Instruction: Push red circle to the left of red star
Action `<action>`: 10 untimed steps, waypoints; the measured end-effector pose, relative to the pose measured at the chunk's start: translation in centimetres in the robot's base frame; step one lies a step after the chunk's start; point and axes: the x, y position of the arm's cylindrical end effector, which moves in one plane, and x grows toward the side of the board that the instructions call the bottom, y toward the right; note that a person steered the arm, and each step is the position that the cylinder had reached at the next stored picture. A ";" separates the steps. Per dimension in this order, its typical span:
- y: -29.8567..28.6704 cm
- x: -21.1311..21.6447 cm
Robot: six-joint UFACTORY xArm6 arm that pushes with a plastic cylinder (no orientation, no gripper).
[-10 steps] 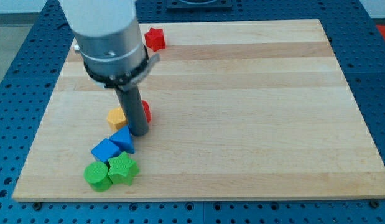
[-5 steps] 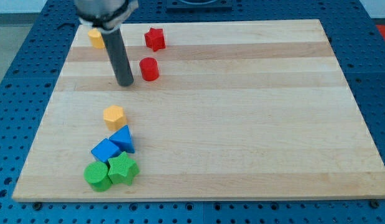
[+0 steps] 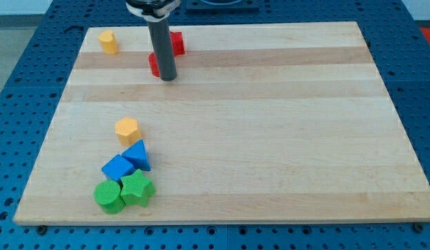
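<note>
The red star (image 3: 177, 42) lies near the board's top edge, partly hidden behind my rod. The red circle (image 3: 153, 64) sits just below and left of the star, mostly hidden by the rod. My tip (image 3: 167, 78) rests on the board against the circle's lower right side.
A yellow heart (image 3: 108, 42) stands at the top left. A yellow hexagon (image 3: 127, 129), a blue triangle (image 3: 138, 155), a blue block (image 3: 117, 167), a green star (image 3: 137, 189) and a green circle (image 3: 108, 196) cluster at the lower left of the wooden board (image 3: 270, 125).
My tip moved from the lower left cluster up the board, then to the right of the red circle. The red circle has moved up from beside the yellow hexagon towards the red star.
</note>
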 end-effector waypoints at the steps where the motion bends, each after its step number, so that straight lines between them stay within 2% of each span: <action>1: -2.2 -1.0; 5: -2.4 -2.8; 8: -2.5 -6.0; 9: -1.5 -3.2; 10: 2.2 4.5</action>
